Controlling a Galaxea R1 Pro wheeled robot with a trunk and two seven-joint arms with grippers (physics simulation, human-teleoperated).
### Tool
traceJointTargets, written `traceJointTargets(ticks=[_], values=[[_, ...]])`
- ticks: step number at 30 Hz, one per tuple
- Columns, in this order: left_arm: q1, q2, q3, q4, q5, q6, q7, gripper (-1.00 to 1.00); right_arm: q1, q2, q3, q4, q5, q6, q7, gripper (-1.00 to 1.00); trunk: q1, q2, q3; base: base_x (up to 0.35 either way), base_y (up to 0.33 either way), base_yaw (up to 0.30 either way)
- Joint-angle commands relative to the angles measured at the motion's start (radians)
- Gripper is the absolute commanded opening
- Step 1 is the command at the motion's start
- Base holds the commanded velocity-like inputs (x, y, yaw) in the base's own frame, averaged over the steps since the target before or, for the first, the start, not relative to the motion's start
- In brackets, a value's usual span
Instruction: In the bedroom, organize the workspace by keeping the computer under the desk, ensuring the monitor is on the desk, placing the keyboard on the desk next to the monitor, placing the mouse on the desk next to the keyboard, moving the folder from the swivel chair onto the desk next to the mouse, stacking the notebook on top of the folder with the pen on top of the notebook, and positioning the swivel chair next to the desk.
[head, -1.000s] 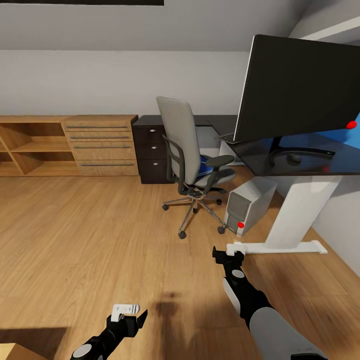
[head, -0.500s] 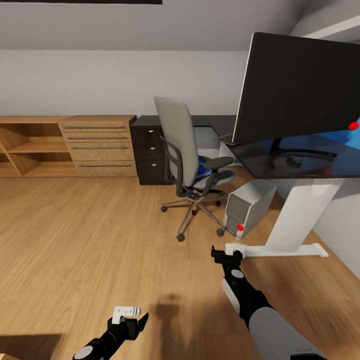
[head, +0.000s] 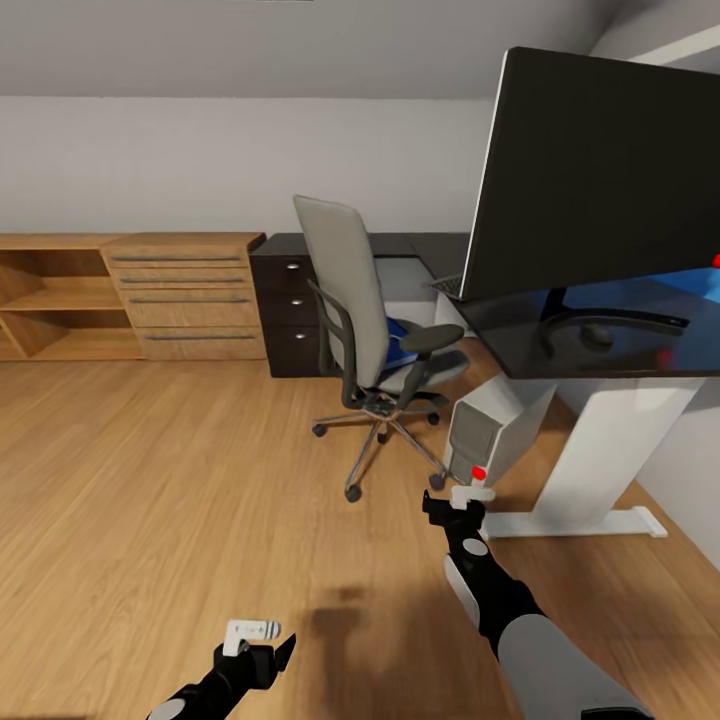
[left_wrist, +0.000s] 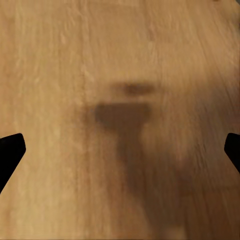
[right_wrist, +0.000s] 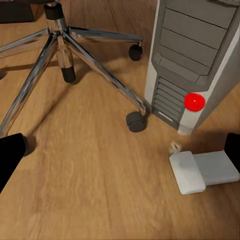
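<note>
Sitting mid-frame, the swivel chair (head: 372, 330) holds the blue folder (head: 401, 331); the monitor (head: 600, 170) tops the desk (head: 600, 350) upper right, computer (head: 490, 425) beneath. Both the left gripper (head: 262, 640) and right gripper (head: 455, 505) are released, empty; most remains undone

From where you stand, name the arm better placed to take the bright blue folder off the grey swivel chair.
Right. The right gripper is stretched toward the grey swivel chair, where the bright blue folder lies; the left gripper hangs low, over bare wood floor.
</note>
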Motion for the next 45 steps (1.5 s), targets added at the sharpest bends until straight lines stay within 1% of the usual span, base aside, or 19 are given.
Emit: traceJointTargets(ticks=[1,9,21,45], values=[[0.000,-0.001,0.004,0.000,0.003,0.008,-0.007,1.00,-0.001,0.000,0.000,0.001,0.003,-0.002,-0.004,1.00,0.000,0.000,-0.001,0.076,-0.016,0.000],[0.000,-0.002,0.004,0.049,0.002,0.005,-0.005,1.00,-0.001,0.000,0.000,0.002,0.002,-0.003,-0.004,1.00,0.000,0.000,-0.001,0.031,-0.007,0.000],[-0.001,-0.002,0.004,0.060,0.002,-0.038,-0.005,1.00,0.000,0.000,0.000,0.001,0.003,-0.003,-0.004,1.00,0.000,0.000,-0.001,0.002,-0.001,0.000],[0.000,-0.001,0.005,0.070,0.003,-0.043,-0.002,1.00,0.000,0.000,-0.001,0.001,0.003,-0.023,-0.004,1.00,0.000,0.000,0.035,0.000,0.000,0.000]])
